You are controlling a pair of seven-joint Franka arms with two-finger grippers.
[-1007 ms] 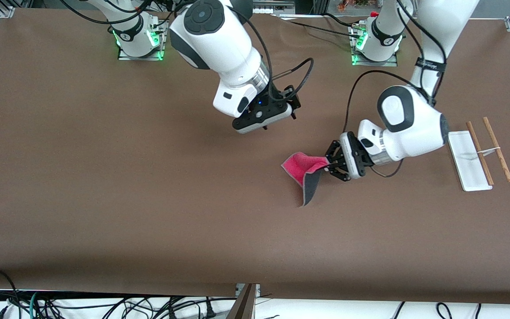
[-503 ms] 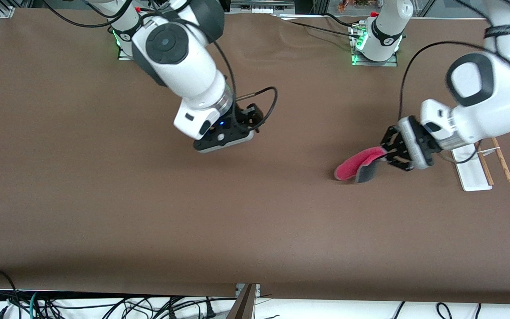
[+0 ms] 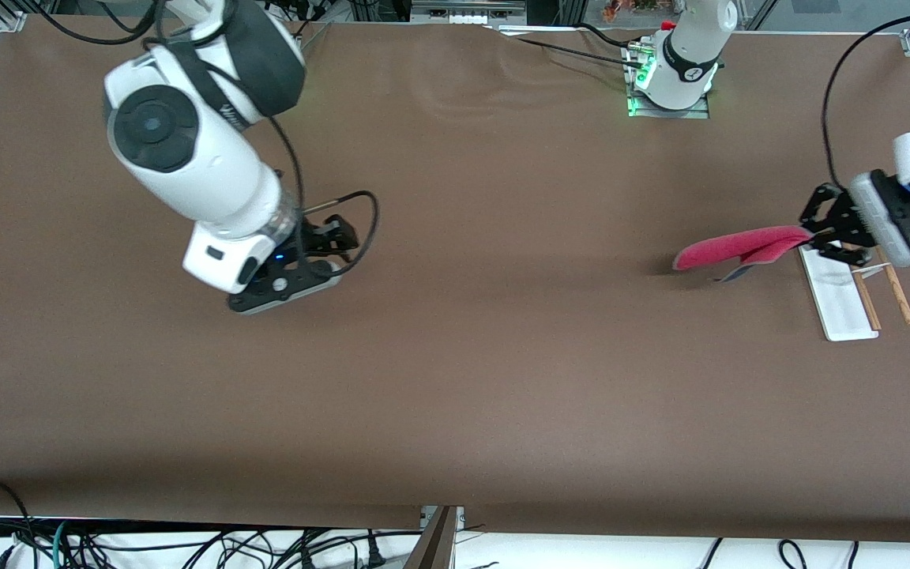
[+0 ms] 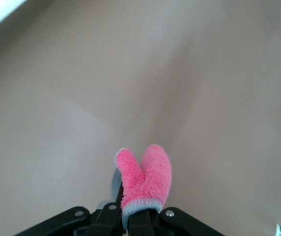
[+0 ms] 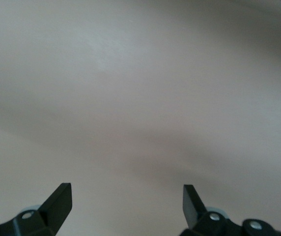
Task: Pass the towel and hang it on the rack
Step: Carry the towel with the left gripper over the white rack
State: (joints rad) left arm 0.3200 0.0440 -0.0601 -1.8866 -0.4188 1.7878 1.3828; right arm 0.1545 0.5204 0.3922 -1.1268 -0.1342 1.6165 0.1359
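My left gripper (image 3: 810,231) is shut on one end of the towel (image 3: 731,246) and holds it in the air beside the rack (image 3: 850,288). The towel's pink-red side faces up and a bit of dark grey shows beneath. In the left wrist view the towel (image 4: 143,179) sticks out folded from the closed gripper (image 4: 135,216). The rack has a flat white base and two thin wooden rods (image 3: 897,291), at the left arm's end of the table. My right gripper (image 3: 329,245) is open and empty over bare table toward the right arm's end; its fingers (image 5: 59,199) stand wide apart.
The brown table top (image 3: 455,356) fills the view. The two arm bases (image 3: 668,79) stand along the table's edge farthest from the front camera. Cables hang below the table's nearest edge.
My left gripper has carried the towel from the table's middle to the rack, lifting it. My right gripper has drawn away toward the right arm's end, still open.
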